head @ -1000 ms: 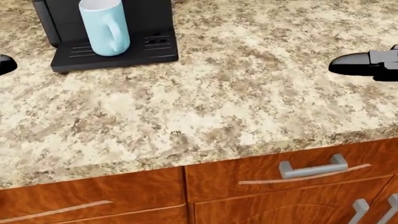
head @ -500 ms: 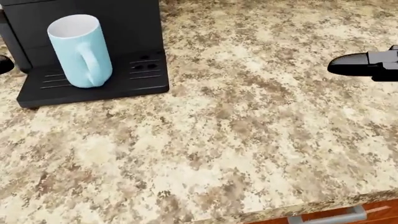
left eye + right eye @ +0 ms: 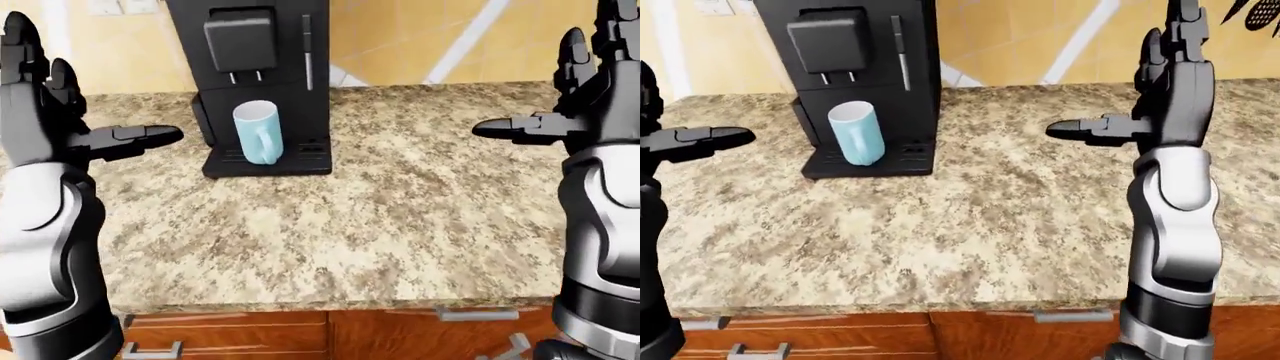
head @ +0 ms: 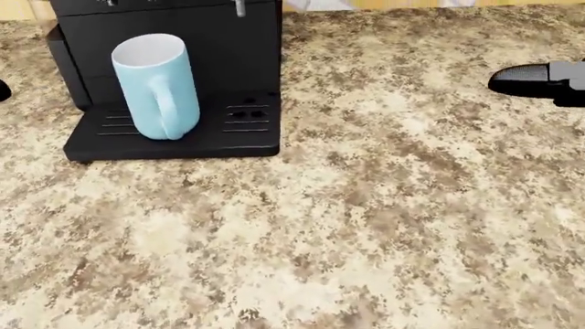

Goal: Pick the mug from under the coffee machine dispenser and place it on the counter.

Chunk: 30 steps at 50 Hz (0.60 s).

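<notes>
The mug (image 3: pixel 258 132) stood untouched under the coffee machine (image 3: pixel 255 67) — left hand (image 3: pixel 60 112) and right hand (image 3: pixel 1155 101) both open, nothing grasped yet.

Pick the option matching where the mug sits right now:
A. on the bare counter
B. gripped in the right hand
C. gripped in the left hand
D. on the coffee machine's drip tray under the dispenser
D: the light-blue mug stands upright on the coffee machine drip tray, both hands open and apart from it.

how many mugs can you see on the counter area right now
1. The light blue mug stands upright on the drip tray of the black coffee machine, under its dispenser. No others show, though the machine could hide something.
</notes>
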### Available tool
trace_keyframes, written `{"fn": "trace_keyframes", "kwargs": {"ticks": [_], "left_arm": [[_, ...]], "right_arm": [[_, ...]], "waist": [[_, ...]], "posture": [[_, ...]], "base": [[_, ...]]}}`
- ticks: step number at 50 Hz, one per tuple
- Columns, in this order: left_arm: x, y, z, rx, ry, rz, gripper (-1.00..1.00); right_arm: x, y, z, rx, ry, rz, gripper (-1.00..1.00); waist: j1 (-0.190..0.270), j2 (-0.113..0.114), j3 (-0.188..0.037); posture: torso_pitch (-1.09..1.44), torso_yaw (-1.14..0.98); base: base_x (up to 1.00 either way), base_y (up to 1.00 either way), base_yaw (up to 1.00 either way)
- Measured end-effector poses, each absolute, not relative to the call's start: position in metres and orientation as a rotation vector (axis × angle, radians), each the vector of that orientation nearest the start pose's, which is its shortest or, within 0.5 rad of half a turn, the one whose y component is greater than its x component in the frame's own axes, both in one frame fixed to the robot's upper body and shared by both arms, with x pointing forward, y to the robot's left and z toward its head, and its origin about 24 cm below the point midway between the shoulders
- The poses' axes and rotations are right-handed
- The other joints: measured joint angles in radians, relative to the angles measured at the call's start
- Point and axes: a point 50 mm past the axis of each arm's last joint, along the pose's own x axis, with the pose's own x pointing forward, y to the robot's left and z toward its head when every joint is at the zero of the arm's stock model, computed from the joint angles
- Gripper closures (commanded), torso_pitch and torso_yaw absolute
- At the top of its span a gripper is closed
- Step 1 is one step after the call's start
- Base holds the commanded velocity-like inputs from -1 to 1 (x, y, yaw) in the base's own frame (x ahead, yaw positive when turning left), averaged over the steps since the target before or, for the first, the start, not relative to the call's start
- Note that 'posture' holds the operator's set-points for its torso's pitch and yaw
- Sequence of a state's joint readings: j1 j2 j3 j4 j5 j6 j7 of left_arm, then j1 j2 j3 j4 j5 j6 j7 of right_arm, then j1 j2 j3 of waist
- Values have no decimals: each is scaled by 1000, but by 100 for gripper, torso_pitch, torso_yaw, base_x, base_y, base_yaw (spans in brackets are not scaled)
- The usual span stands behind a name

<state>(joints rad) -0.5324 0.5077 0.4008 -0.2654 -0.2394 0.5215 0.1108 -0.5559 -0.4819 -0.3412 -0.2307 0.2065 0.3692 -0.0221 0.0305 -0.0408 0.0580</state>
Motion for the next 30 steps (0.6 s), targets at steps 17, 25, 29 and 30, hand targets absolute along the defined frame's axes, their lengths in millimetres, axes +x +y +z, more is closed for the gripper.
{"fn": "trace_keyframes", "kwargs": {"ticks": [17,25,29,30], "left_arm": [[285,275,256,134,-421,364,-100],[286,278,249,159,-382,371,-100],[284,280,253,153,-385,378,-100],[284,281,253,146,-384,381,-100]], "right_arm": [[301,-262,253,-158,-382,-299,-100],[297,-262,264,-95,-413,-278,-100],[293,-262,268,-90,-424,-258,-100],[293,-261,268,-96,-424,-252,-100]], "waist": [[-51,99,-1],[-35,46,0],[-27,40,-9],[-26,39,-10]], "posture": [[0,0],[0,0],[0,0],[0,0]], "base": [[0,0,51],[0,0,0],[0,0,0],[0,0,0]]}}
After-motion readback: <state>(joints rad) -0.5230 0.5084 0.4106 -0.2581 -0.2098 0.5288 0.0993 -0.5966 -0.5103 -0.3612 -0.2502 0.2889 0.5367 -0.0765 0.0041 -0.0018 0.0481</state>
